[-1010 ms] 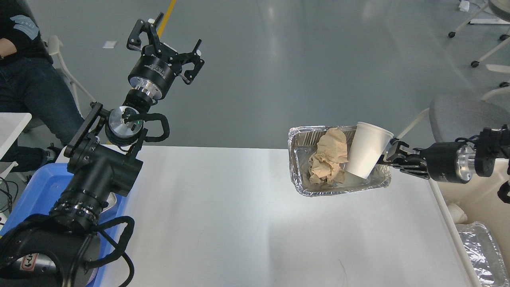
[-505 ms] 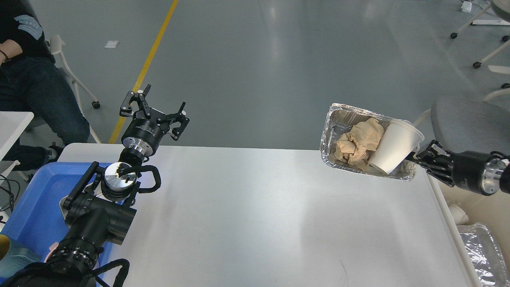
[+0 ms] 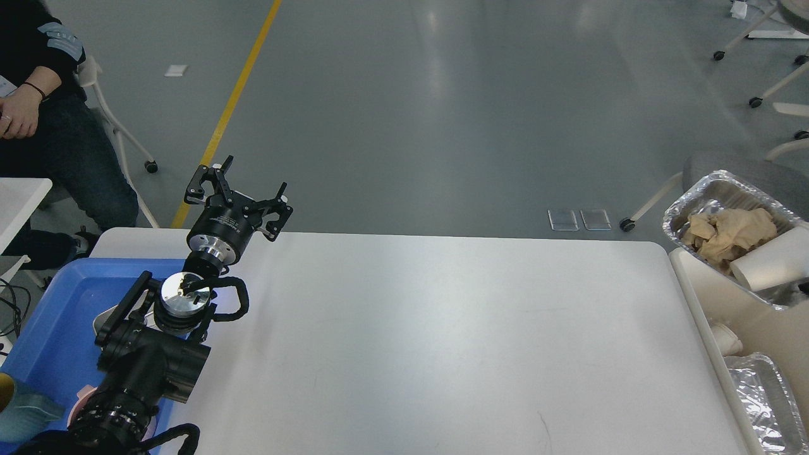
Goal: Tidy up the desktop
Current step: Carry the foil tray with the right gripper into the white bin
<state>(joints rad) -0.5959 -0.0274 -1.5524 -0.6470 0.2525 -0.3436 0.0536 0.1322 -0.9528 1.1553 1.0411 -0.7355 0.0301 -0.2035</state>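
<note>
The desktop (image 3: 442, 328) is a wide white tabletop with rounded corners, bare across its middle. My left gripper (image 3: 242, 188) is open and empty, held above the table's far left corner. A foil tray (image 3: 713, 196) hangs tilted at the right edge of the view, past the table and over the cream bin (image 3: 698, 284). It holds crumpled brown paper (image 3: 727, 232) and a white paper cup (image 3: 771, 265) lying on its side. My right gripper is out of view, so what holds the tray is hidden.
A blue tray (image 3: 44, 316) sits on the table's left end under my left arm. The bin holds another foil tray (image 3: 761, 398) and a white cup (image 3: 727, 338). A seated person (image 3: 38, 120) is at far left, and a grey chair (image 3: 746, 169) at right.
The foil tray with paper and cup has moved right, off the table and over the bin, and the right gripper has left the view. My left arm has lowered and drawn back.
</note>
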